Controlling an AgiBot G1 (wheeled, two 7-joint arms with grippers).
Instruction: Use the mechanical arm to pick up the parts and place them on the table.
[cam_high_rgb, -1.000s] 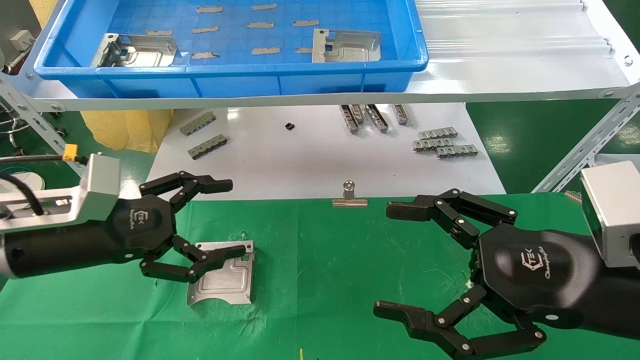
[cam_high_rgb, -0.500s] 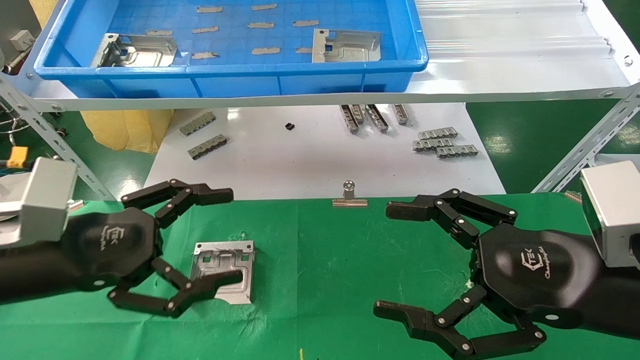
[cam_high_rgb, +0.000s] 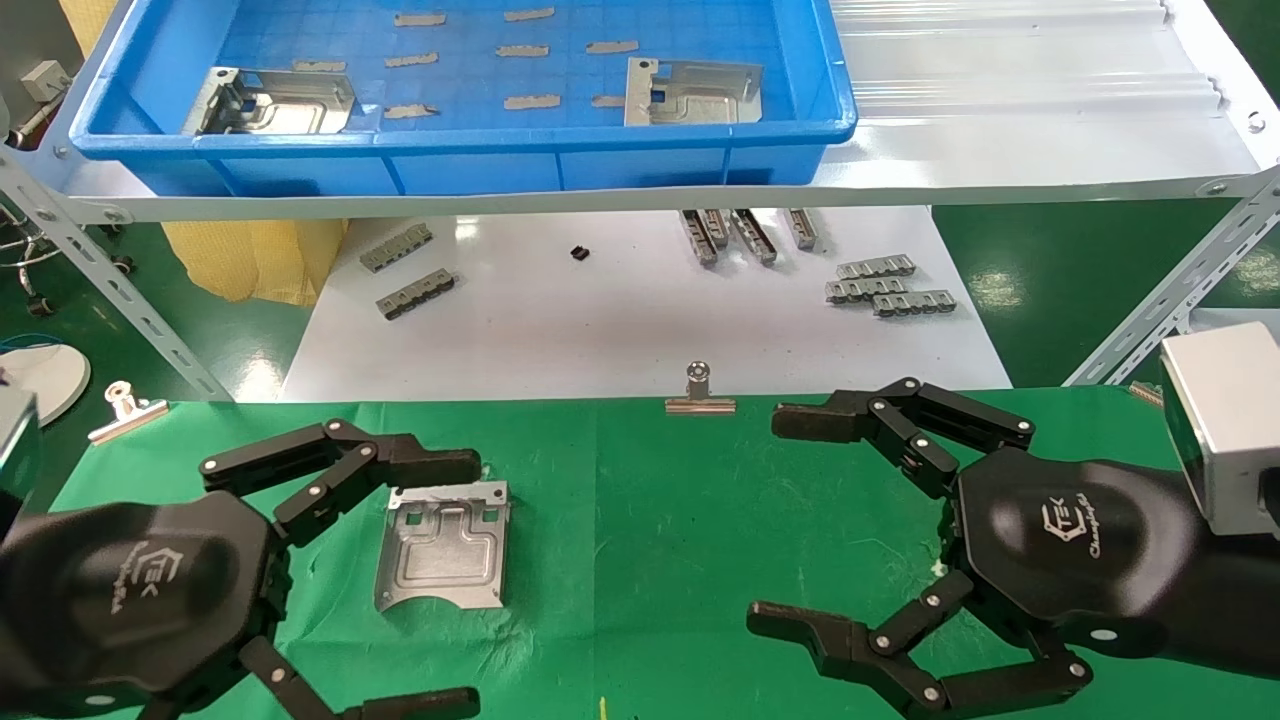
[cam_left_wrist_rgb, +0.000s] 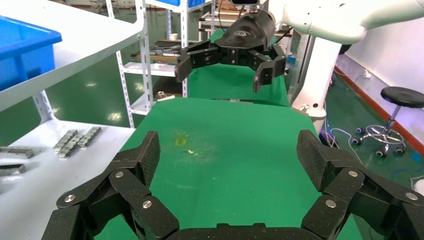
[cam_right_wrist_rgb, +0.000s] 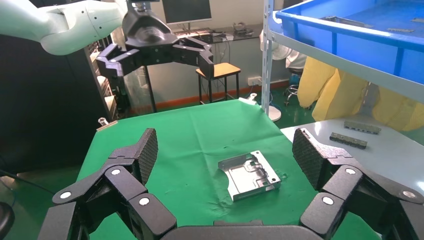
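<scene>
Lying flat on wrinkled green table (cam_high_rgb: 640, 520), embossed silver part (cam_high_rgb: 443, 546) (both tools spread).

The table (cam_high_rgb: 640, 520) cloth was bright green. The part (cam_high_rgb: 443, 545) on it was plain silver with embossed channels. The bin (cam_high_rgb: 460, 160) was blue with a grid-patterned floor. Both grippers, left (cam_high_rgb: 400, 580) and right (cam_high_rgb: 790, 520), were black.

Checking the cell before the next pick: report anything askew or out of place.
Nothing stands out. One part lies flat on the green table, free of the open left gripper; two more remain in the blue bin. The right gripper hovers open.
</scene>
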